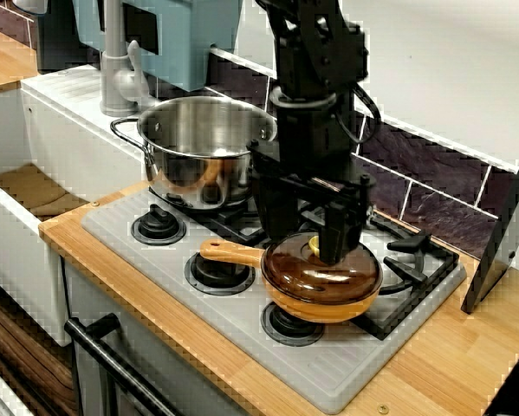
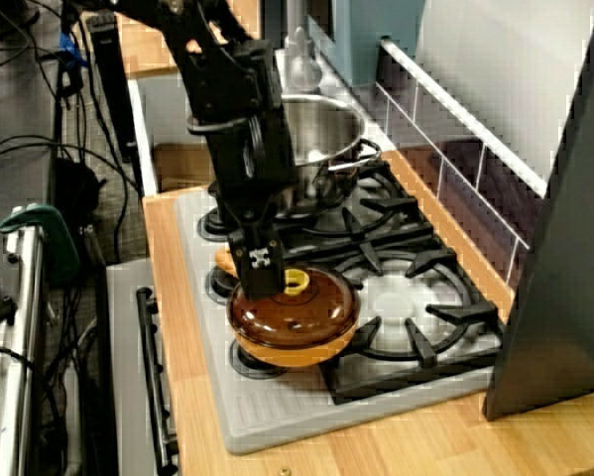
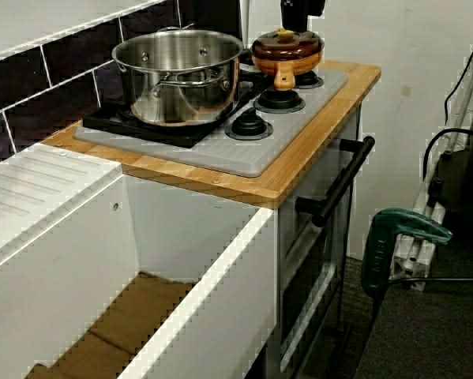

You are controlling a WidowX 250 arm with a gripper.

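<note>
Handle (image 1: 230,254) toward sink (image 1: 12,243) (pan (image 1: 321,299) lidded)

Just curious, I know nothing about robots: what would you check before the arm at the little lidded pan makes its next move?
1. The gripper is at the yellow knob: ok.
2. Jaws closed on the knob: no.
3. The brown glass lid sits flat on the orange pan: ok.
4. The pan rests level on the stove: ok.
5. The steel pot stands apart from the pan: ok.
</note>
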